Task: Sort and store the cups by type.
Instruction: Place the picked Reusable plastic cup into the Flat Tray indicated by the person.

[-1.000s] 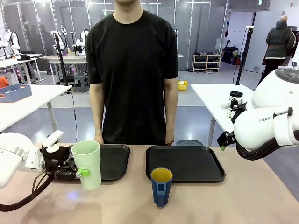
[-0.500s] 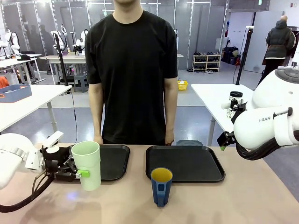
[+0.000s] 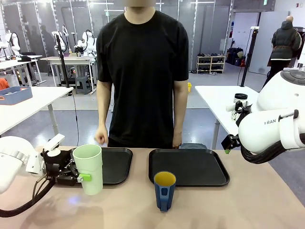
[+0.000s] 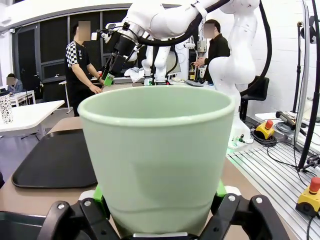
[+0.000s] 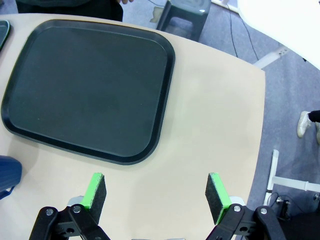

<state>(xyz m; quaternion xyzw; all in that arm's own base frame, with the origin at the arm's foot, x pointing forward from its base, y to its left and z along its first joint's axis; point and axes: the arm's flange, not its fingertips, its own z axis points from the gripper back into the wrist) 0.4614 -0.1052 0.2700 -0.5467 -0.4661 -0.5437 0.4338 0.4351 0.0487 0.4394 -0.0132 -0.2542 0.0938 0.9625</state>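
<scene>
While your left gripper point(image 3: 80, 177) clasps the tall, plain, pale green plastic tumbler point(image 3: 89, 167) upright, your right gripper point(image 5: 156, 196) gapes empty above the beige table point(image 5: 205, 120).

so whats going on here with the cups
A robot is sorting two cups onto trays. Its left gripper is closed around the green cup, close to the near edge of the left tray. The blue cup stands untouched on the table in front of the right tray. The right gripper is open, held over bare table beside that tray. Neither cup is on a tray yet. A person stands at the far side, handling nothing.
</scene>
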